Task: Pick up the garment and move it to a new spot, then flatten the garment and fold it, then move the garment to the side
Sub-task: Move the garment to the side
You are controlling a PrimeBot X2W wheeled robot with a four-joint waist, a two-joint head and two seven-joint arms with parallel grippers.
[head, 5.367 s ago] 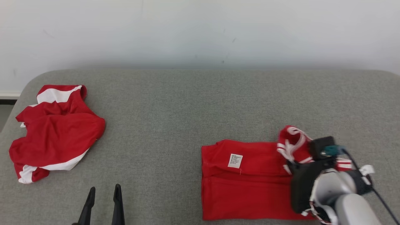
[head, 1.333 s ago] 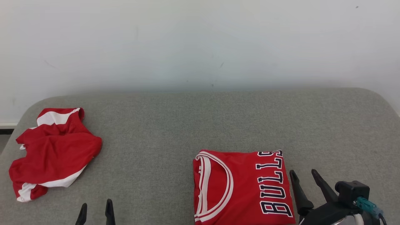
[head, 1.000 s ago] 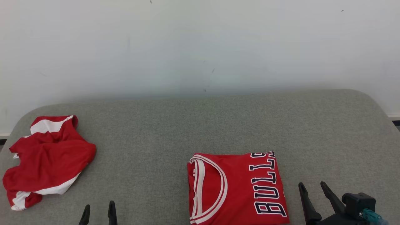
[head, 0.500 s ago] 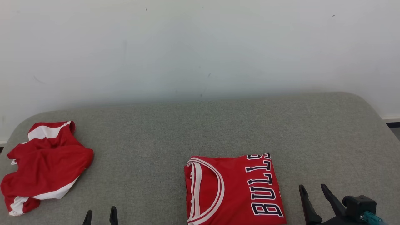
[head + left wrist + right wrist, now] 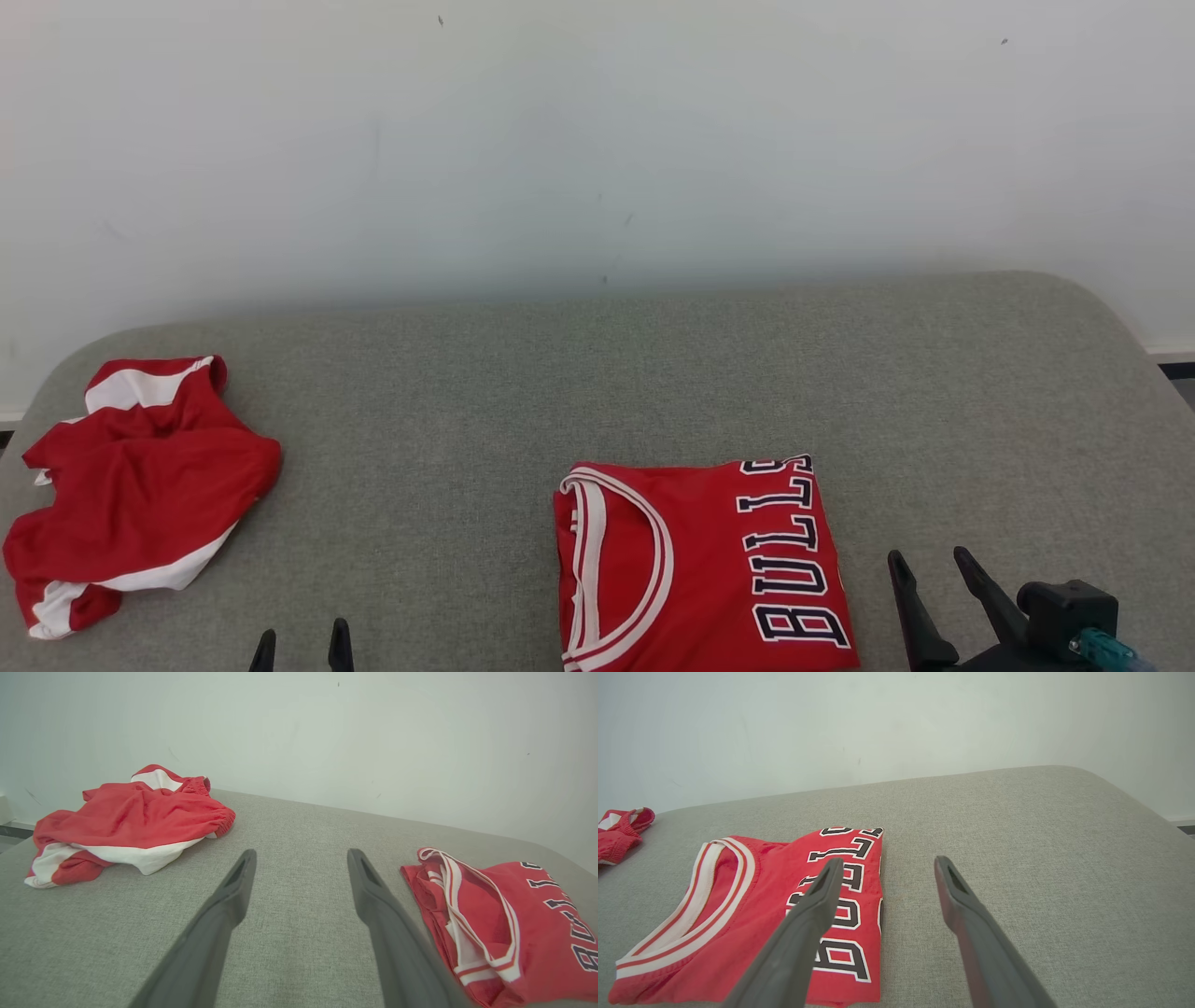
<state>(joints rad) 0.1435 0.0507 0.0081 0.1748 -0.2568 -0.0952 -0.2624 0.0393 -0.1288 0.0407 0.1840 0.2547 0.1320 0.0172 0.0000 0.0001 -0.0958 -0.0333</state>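
The garment [image 5: 695, 565] is a red jersey with white neck trim and dark BULLS lettering, folded flat into a rectangle near the front of the grey surface. It also lies at the right in the left wrist view, garment [image 5: 504, 919], and at the lower left in the right wrist view, garment [image 5: 752, 914]. My right gripper [image 5: 927, 560] stands open just right of the jersey, apart from it and holding nothing; its spread fingers [image 5: 957, 896] hover over bare grey cloth. My left gripper [image 5: 301, 642] is open at the bottom edge, well left of the jersey, empty.
Crumpled red and white shorts [image 5: 131, 485] lie at the far left of the grey padded surface [image 5: 597, 392], near its rounded left edge. A pale wall rises behind. Bare grey cloth stretches between the shorts and the jersey and across the back and right.
Since 5.4 s ago the right gripper let go of the jersey, which now lies folded with the lettering up. Over the last second the right gripper drew back a little; the camera shifted.
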